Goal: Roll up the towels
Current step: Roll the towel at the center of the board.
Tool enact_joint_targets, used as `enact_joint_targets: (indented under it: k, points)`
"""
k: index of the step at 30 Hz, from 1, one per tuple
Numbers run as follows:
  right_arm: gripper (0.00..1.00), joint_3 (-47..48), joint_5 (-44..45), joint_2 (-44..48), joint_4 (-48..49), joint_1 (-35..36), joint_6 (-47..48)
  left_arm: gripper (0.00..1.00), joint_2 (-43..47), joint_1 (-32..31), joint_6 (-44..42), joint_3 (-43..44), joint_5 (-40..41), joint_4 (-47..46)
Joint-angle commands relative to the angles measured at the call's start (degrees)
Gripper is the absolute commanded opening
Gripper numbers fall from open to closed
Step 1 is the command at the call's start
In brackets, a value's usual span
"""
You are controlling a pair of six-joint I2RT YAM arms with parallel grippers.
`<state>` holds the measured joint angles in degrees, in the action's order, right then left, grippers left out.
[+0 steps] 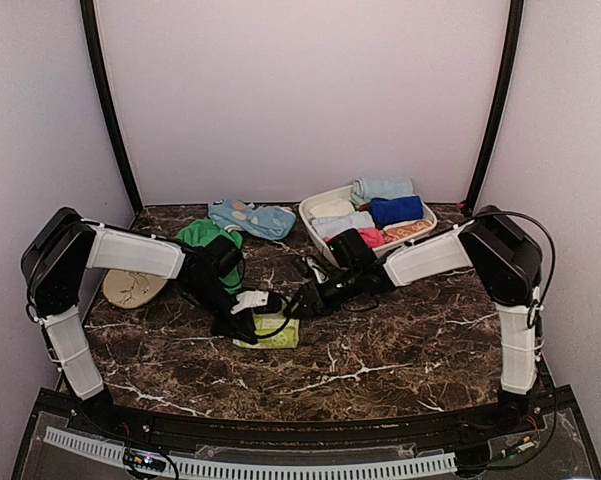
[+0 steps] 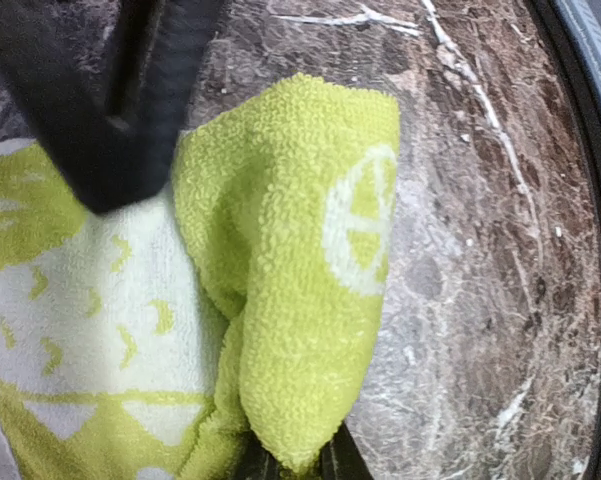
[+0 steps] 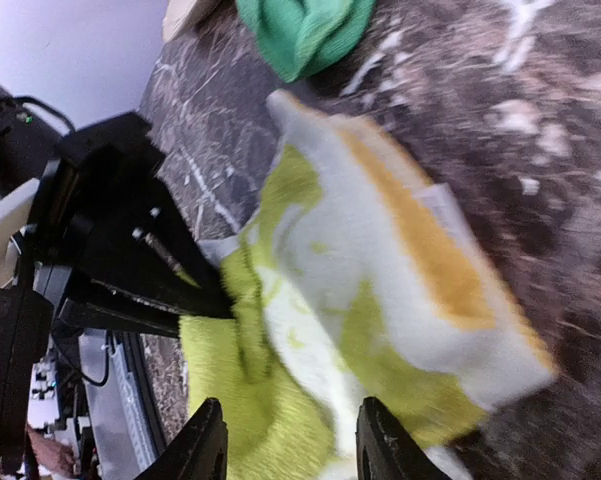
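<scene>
On table — one lime towel, one green

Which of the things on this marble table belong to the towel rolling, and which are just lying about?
Job:
pale lime-yellow terry towel with white marks, pinched by the left gripper
plain bright green towel, lying farther back

Lying about:
tan oval leaf-print disc
pale blue spotted cloth
white basket of rolled cloths

lab booth, blank walls, marble-look tbl, l arm, r arm
</scene>
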<state>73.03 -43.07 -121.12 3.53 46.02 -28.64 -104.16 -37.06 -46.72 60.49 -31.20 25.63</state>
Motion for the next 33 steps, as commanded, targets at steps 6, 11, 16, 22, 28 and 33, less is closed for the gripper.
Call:
enact_joint_targets:
  k: [6,11,16,22,28,33]
  points:
    - [0.57,-14.7,22.4,22.4,4.4,-3.6,11.6,0.00,-3.1,0.6,1.8,3.0,-10.7,20.2]
    - [1.00,-29.9,39.8,39.4,19.2,-3.1,17.8,0.00,-8.0,4.1,3.6,5.7,-14.4,23.2]
    - [1.00,-37.7,52.3,47.1,27.2,-4.9,9.0,0.00,-12.2,5.8,5.8,8.6,-13.3,24.4]
    - [1.00,-39.0,50.1,46.2,26.8,6.7,34.8,0.00,-15.3,6.4,8.4,10.1,-9.5,24.6]
    - [0.86,-35.1,54.1,36.9,23.9,24.2,58.6,0.00,-16.8,6.6,11.1,10.7,-5.6,22.5]
    - [0.75,-27.9,57.6,24.5,21.9,31.8,74.0,0.00,-17.2,6.7,12.4,11.3,-2.7,21.8]
